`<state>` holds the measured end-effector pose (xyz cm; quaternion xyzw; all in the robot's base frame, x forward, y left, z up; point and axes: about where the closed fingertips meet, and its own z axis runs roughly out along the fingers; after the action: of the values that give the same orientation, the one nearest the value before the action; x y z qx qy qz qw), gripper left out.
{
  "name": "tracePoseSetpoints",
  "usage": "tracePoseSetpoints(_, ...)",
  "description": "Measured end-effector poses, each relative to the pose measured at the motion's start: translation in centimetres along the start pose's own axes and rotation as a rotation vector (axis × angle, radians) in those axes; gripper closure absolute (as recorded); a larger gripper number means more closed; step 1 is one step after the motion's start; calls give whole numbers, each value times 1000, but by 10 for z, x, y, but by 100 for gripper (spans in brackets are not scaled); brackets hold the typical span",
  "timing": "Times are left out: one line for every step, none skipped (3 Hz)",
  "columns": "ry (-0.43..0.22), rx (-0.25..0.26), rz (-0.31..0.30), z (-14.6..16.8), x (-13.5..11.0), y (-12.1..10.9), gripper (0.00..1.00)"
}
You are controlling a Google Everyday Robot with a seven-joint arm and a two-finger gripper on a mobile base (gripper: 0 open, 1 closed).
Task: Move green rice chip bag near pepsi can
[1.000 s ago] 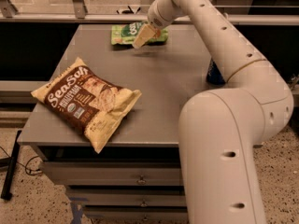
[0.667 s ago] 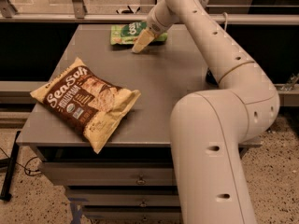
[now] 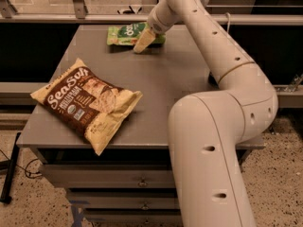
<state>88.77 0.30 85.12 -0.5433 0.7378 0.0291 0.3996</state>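
Observation:
The green rice chip bag (image 3: 124, 33) lies flat at the far middle of the grey table (image 3: 180, 79). My gripper (image 3: 143, 41) is down at the bag's right end, touching or just above it, and covers that end. The arm reaches to it from the right foreground. The pepsi can is almost out of view; the arm hides most of it.
A large brown-and-cream SeaSalt bag (image 3: 87, 103) lies at the table's front left. My arm's bulky lower links (image 3: 208, 141) fill the right foreground and hide the table's front right corner. A metal rail (image 3: 75, 18) runs behind the table. Drawers (image 3: 109, 181) sit under it.
My arm's lower links have swung left and closer in view. The gripper has stayed at the green bag's right end, and the bag has hardly moved.

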Motion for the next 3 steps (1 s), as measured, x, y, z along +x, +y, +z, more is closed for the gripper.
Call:
tracePoseSetpoints(0,0,0,-1,-1,-1,64)
tracePoseSetpoints(0,0,0,-1,-1,-1,87)
tracePoseSetpoints(34,-20,-45,-32,0,-1,100)
